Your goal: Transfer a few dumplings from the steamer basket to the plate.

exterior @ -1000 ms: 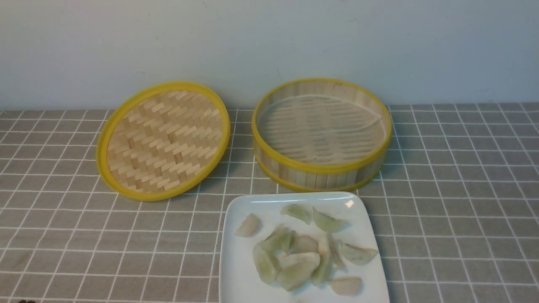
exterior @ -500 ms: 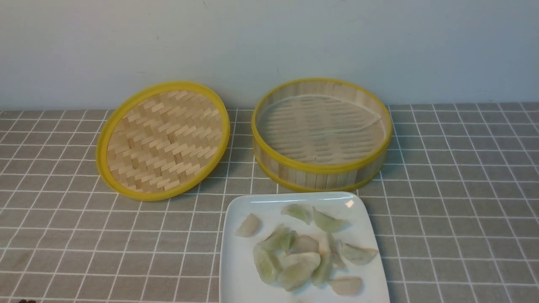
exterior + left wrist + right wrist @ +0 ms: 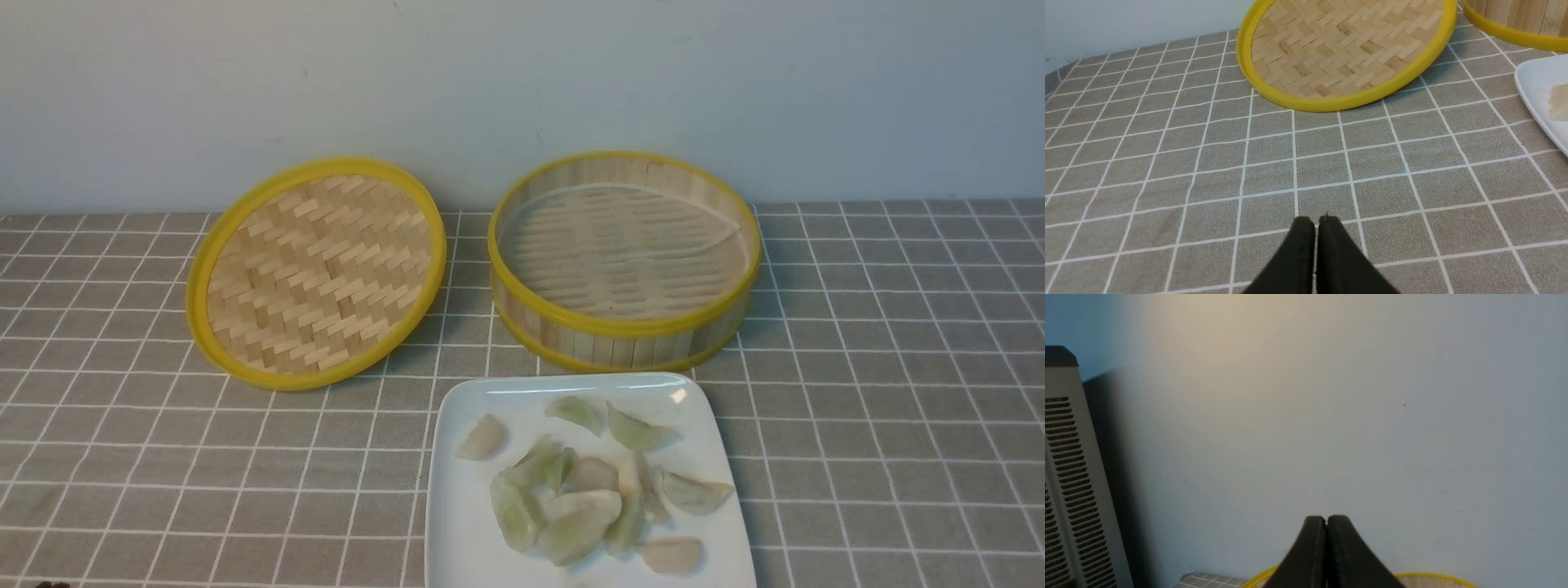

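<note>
The left gripper point(image 3: 1316, 222) and right gripper point(image 3: 1326, 520) are seen closed tight, nothing held. Ahead of the left gripper and to its right, the dumplings point(image 3: 584, 490) are piled on the plate point(image 3: 457, 523). Farther off, the steamer basket point(image 3: 624, 327) is seen bare.

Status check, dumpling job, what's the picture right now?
Left gripper shut, right gripper shut, both empty. Dumplings piled on plate; basket empty. Nothing in the way.
</note>
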